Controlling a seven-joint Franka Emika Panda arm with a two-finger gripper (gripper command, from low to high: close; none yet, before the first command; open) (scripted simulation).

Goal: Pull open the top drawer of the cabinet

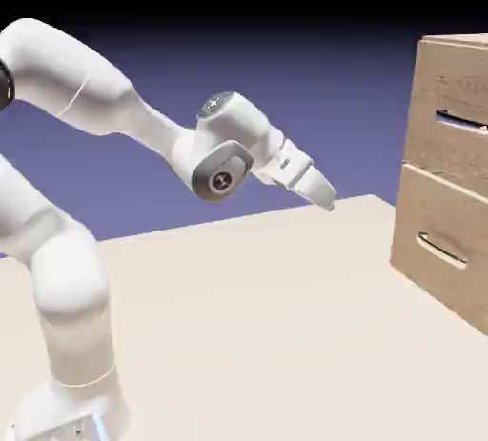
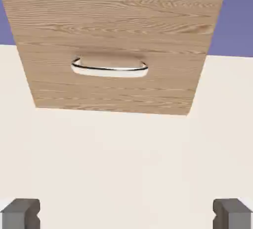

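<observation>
Tool [image 2: 126,214] observed wide open, nothing gripped, angled downward above the surface [image 1: 248,315], well apart from the cabinet [image 1: 443,182]. Top drawer [image 1: 453,106] seen shut at the exterior view's right, directly above the lower drawer [image 1: 443,230], whose curved handle [image 2: 109,71] is shown in the hand view.

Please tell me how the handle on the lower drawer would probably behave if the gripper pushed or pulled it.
The handle is likely stiff, since it looks like a thin, shiny metal bar. It probably would not roll or tip, because both ends meet the drawer front. Its smooth, glossy surface may be somewhat slippery for the fingertips.
</observation>
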